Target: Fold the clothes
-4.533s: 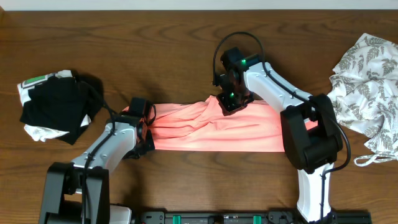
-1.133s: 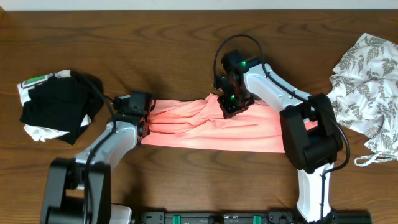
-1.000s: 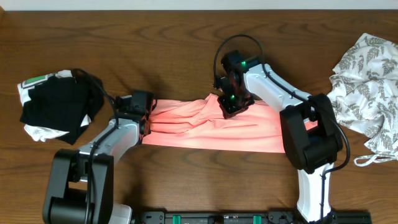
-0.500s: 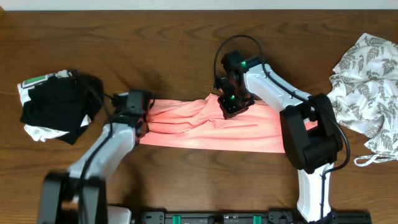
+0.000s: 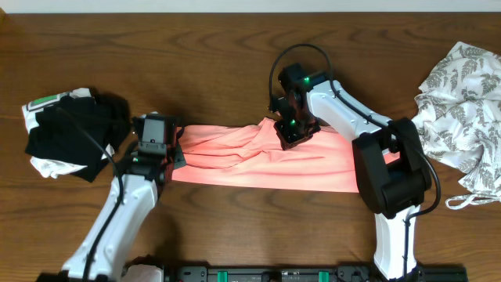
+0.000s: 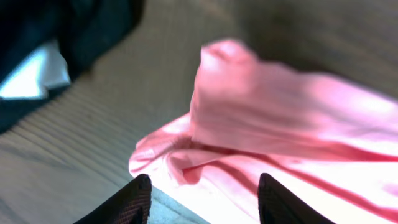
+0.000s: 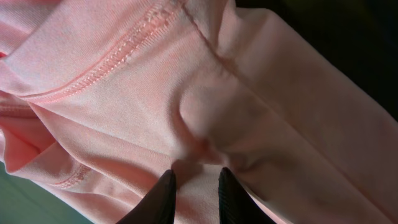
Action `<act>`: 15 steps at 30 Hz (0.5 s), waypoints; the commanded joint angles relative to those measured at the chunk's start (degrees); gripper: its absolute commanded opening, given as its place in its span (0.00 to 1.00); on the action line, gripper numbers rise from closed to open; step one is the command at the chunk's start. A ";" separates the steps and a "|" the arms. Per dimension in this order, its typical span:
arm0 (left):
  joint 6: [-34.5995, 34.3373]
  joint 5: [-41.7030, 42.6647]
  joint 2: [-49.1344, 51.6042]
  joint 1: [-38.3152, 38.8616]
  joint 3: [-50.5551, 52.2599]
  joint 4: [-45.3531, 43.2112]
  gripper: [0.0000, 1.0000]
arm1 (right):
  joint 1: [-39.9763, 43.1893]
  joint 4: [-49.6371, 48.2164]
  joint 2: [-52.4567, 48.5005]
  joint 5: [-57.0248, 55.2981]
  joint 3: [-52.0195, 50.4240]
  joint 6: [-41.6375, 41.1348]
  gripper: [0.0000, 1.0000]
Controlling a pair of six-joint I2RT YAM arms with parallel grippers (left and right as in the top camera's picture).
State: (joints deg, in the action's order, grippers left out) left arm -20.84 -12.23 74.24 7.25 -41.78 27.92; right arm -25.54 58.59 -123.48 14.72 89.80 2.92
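The clothes' salmon-pink T-shirt (image 5: 250, 163) lies as a long, wrinkled strip across the middle of the table. My left gripper (image 5: 177, 149) hovers at its left end. In the left wrist view that gripper (image 6: 204, 186) stands open above the crumpled pink edge (image 6: 186, 155), holding nothing. My right gripper (image 5: 290, 135) rests on the strip's upper edge near the middle. In the right wrist view its jaws (image 7: 195, 177) are slightly open over the pink shirt (image 7: 155, 93).
A black-and-white bundle (image 5: 70, 129) sits at the far left, just beyond my left arm; it shows as dark cloth (image 6: 74, 25) in the left wrist view. A white leaf-print garment (image 5: 462, 102) lies crumpled at the right edge. Bare wood lies behind the shirt.
My left gripper has opened, let go of the shirt's left end and drawn back to the left. The right gripper has stayed where it was, slightly open over the shirt.
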 commanded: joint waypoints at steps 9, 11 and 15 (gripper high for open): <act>0.85 21.18 7.10 -15.08 -0.07 -3.04 0.59 | 0.79 -0.28 -1.03 0.02 -0.35 -0.70 0.23; 1.25 22.84 7.10 -16.28 -0.07 -3.67 0.62 | 0.79 -0.31 -1.03 0.04 -0.35 -0.72 0.23; 2.82 23.65 7.85 -17.77 -0.07 -5.29 0.63 | 0.79 -0.31 -1.03 0.04 -0.35 -0.72 0.23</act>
State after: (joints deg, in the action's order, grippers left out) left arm -19.97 8.40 81.30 -9.45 -41.76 23.33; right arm -25.54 58.41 -123.48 14.72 89.80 2.92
